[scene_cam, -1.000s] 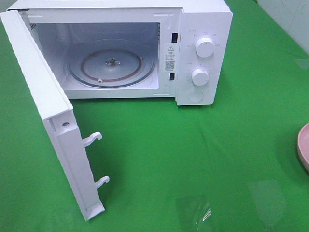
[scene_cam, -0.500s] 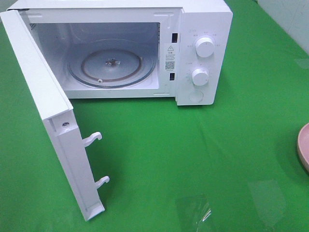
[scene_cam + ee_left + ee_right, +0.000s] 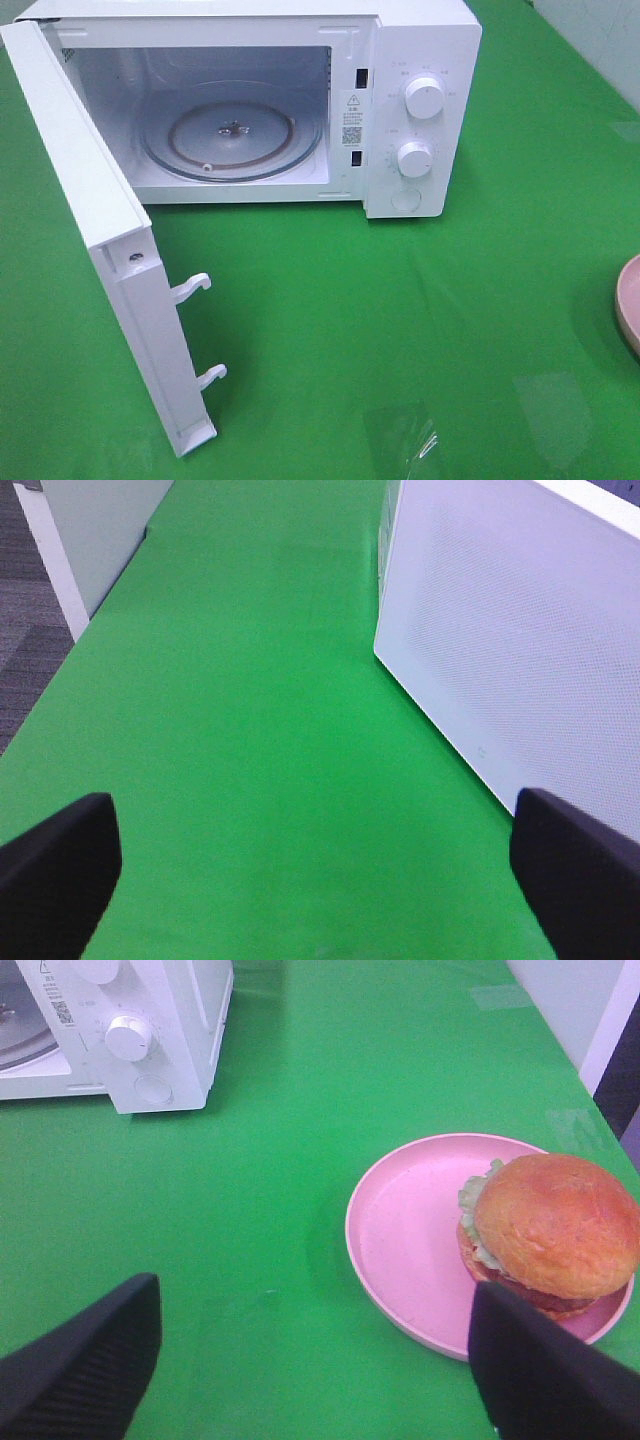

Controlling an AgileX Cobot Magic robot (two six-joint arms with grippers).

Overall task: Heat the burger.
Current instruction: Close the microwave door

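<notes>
The burger, with a glossy brown bun and a green lettuce frill, sits on the right side of a round pink plate in the right wrist view. My right gripper is open a short way in front of the plate, with nothing between its fingers. The white microwave stands at the back with its door swung wide open to the left. Its glass turntable is bare. My left gripper is open over bare cloth beside a white dotted microwave panel. Neither gripper shows in the high view.
A green cloth covers the table. Only the plate's rim shows at the right edge of the high view. Two door latch hooks stick out toward the middle. Two knobs sit on the microwave's right panel.
</notes>
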